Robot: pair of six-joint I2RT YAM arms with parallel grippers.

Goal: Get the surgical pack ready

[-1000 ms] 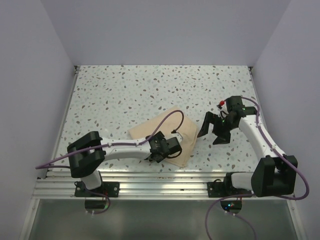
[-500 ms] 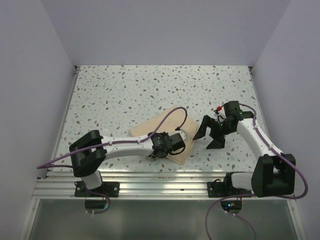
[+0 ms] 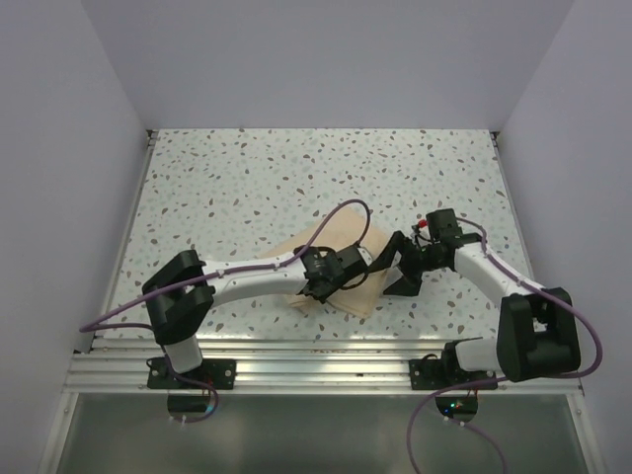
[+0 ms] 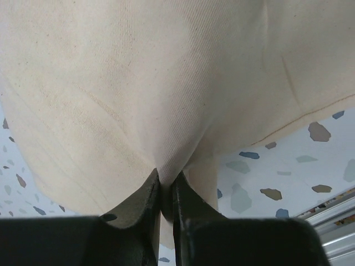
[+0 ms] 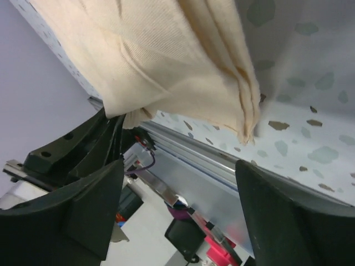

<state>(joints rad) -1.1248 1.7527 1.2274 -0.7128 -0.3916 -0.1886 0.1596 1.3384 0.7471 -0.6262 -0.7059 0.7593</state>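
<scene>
Covering much of the single tan wrap sheet [image 3: 348,296] in the top view, your left arm stretches low across the table [image 3: 247,188]. The left gripper [image 4: 166,185] is pinched tight on a fold of the sheet. Your right gripper [image 5: 178,166] leans in at the sheet's right corner, fingers spread wide, holding nothing.

My bench: white grey-speckled stone-pattern tabletop [image 3: 247,188], 1 item on it.
A folded tan cloth wrap sheet [image 3: 357,296] lies near the middle of my near edge, just short of the ribbed aluminium rail [image 3: 326,370].
</scene>
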